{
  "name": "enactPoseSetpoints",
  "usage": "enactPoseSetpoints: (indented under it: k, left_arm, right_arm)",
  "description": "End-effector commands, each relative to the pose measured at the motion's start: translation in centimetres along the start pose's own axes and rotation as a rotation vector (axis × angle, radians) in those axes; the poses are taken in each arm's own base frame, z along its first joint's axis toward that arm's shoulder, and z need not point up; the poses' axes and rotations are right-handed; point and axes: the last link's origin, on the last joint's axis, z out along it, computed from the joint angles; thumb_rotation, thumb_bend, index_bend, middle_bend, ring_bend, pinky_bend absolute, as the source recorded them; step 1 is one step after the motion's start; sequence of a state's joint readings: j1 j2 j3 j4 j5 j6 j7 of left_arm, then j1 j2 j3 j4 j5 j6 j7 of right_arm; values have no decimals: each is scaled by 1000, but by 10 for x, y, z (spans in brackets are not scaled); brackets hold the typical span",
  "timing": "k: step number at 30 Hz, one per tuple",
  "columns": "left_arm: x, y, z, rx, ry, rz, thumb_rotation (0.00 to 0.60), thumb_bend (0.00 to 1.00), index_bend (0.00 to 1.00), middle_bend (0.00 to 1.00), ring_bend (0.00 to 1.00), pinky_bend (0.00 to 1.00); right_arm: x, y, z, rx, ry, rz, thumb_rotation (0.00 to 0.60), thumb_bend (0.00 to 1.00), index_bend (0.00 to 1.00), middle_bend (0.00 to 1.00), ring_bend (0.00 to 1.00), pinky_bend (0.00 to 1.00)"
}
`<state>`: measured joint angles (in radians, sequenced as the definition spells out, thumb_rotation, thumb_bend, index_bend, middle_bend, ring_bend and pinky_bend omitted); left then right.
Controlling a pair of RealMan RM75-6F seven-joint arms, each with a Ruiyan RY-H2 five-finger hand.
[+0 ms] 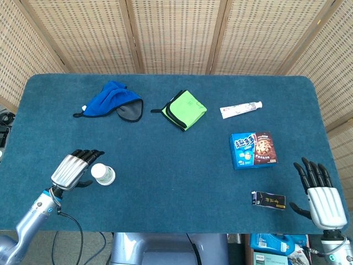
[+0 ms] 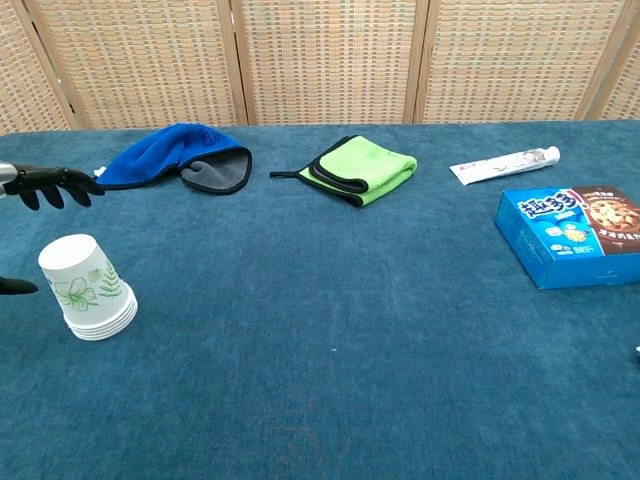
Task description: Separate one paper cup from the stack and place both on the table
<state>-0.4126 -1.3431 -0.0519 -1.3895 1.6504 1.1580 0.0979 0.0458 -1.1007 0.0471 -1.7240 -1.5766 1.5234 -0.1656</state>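
A stack of white paper cups with a green leaf print point(image 1: 103, 174) point(image 2: 86, 287) stands upside down on the blue table, front left. My left hand point(image 1: 73, 168) hovers just left of the stack, fingers spread, holding nothing; its fingertips point(image 2: 50, 185) show at the chest view's left edge. My right hand point(image 1: 320, 196) is open at the table's front right corner, far from the cups and out of the chest view.
Blue cloth point(image 1: 112, 101) and green cloth point(image 1: 183, 110) lie at the back. A toothpaste tube point(image 1: 240, 109), a cookie box point(image 1: 252, 149) and a small black pack point(image 1: 268, 199) lie on the right half of the table point(image 1: 176, 182).
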Motion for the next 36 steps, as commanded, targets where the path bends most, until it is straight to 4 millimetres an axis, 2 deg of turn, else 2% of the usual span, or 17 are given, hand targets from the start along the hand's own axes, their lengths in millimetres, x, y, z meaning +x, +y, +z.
enactPoseSetpoints:
  k: [1,12,20,27,30,36]
  left_arm:
    - [-2,1,1,-2,-11,2,600,133,222,302,317,341]
    - [-14,7,13,9,-20,-39,600,134,305,349,351,375]
    - [-16,9,17,18,-19,-42,600,133,482,500,475,511]
    - [-13,5,17,44,-1,-75,600,134,524,536,508,536]
    - [-7,2,16,60,35,-129,600,133,525,536,510,536]
    - [9,-7,19,103,150,-474,600,133,525,536,510,535]
  right_arm:
    - [0,0,0,-1,0,2,600,0,0,0,0,0]
    - [2,2,0,-6,4,9,600,0,0,0,0,0]
    - [1,2,1,-9,4,10,600,0,0,0,0,0]
    - [0,2,1,-7,-2,7,600,0,0,0,0,0]
    - [-1,1,1,-4,-5,5,600,0,0,0,0,0]
    - [-6,-2,1,22,-27,-6,600,0,0,0,0,0]
